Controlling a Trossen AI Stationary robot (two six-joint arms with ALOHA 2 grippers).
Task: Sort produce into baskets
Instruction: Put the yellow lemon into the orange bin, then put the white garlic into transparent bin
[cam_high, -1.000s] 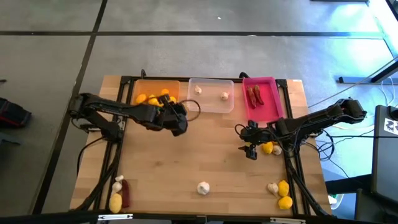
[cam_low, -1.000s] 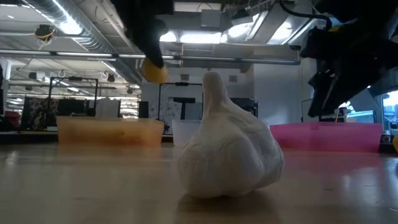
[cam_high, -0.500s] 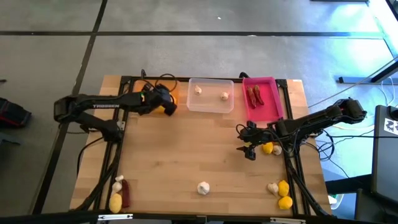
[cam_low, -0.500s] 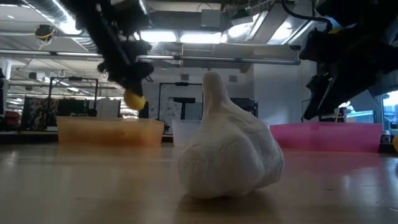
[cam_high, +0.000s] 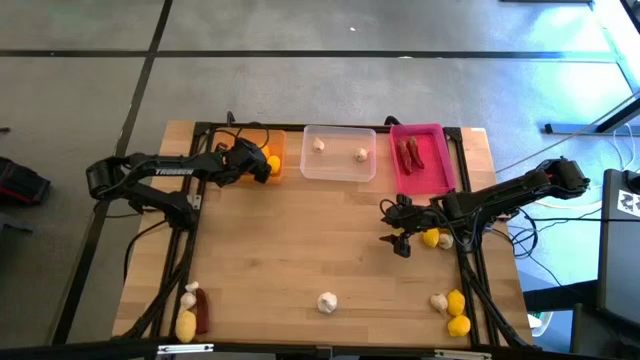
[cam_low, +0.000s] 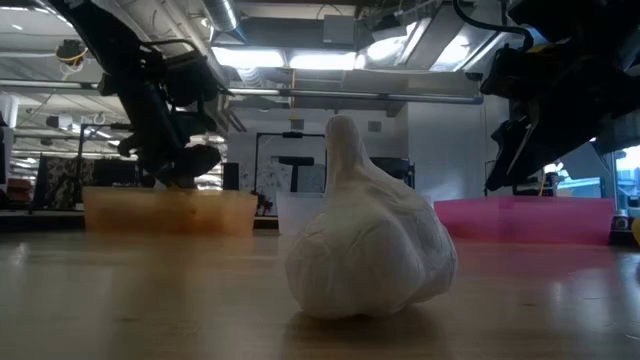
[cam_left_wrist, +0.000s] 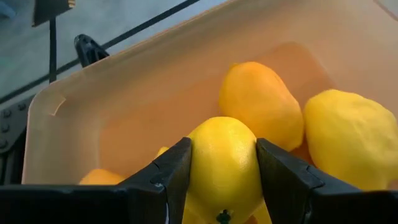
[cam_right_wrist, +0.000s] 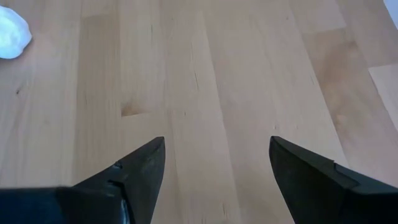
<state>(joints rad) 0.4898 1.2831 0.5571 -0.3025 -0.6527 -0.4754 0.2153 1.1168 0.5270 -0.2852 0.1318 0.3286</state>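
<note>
Lemon (cam_left_wrist: 224, 165) clamped in your left hand (cam_high: 262, 163), held over orange tray (cam_high: 278, 140) at tabletop's (cam_high: 300, 240) far left; more lemons (cam_left_wrist: 261, 102) lie in tray below it. Your right hand (cam_high: 398, 240) hovers over bare wood near tabletop's right edge, fingers (cam_right_wrist: 140, 171) spread apart, holding nothing. Clear tray (cam_high: 340, 172) holds 2 garlic bulbs (cam_high: 319, 145); pink tray (cam_high: 432, 172) holds chilies (cam_high: 411, 152). Garlic bulb (cam_low: 365, 235) sits alone near front edge; more produce lies at both front corners.
</note>
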